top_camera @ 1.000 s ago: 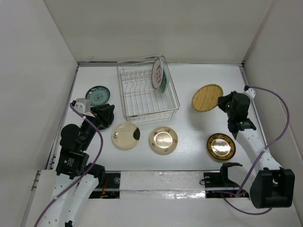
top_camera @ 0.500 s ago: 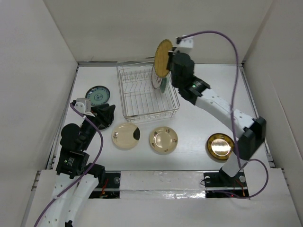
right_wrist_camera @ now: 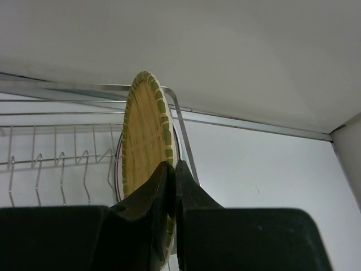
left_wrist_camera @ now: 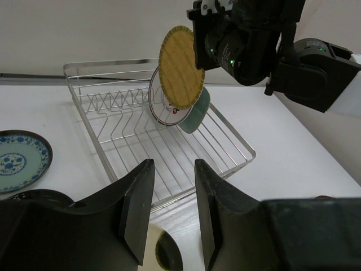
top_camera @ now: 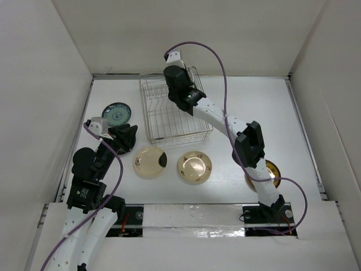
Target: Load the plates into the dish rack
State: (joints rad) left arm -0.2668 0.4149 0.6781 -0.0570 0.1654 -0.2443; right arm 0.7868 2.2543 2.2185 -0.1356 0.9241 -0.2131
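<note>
Status: holding the woven yellow plate (left_wrist_camera: 180,68) on edge in the right gripper (right_wrist_camera: 174,169), fingers pressed onto its side rim. Positioned above the far part of the dish rack (left_wrist_camera: 141,141), not yet seated between tines. Placed just beside the white plate with red marks (left_wrist_camera: 162,110) and the pale green plate (left_wrist_camera: 196,116), which lean together in the rack. Cannot tell whether woven and white plates touch.

Left gripper (left_wrist_camera: 172,172): parked near the rack's near side, fingers spread, holding nothing.

Probable faults from here:

1. Striking the white plate during descent. Cause: very little room between the two faces. Likely effect: tipping both racked plates.
2. Landing on a tine top or in an occupied slot. Cause: lowering without aligning the rim to a free slot. Likely effect: rolling, or falling flat onto the wires.
3. Slipping in the grasp. Cause: a thin pinch at one rim point on an uneven woven face. Expect rotation about the fingers under any side contact.
4. Shoving the light wire rack across the surface. Cause: pressing down after a jam.

Remaining on the surface: blue-patterned plate (top_camera: 117,113), cream plate with dark patch (top_camera: 150,162), cream-gold plate (top_camera: 195,167), and dark-and-gold plate (top_camera: 272,169), partly hidden under the right arm.
</note>
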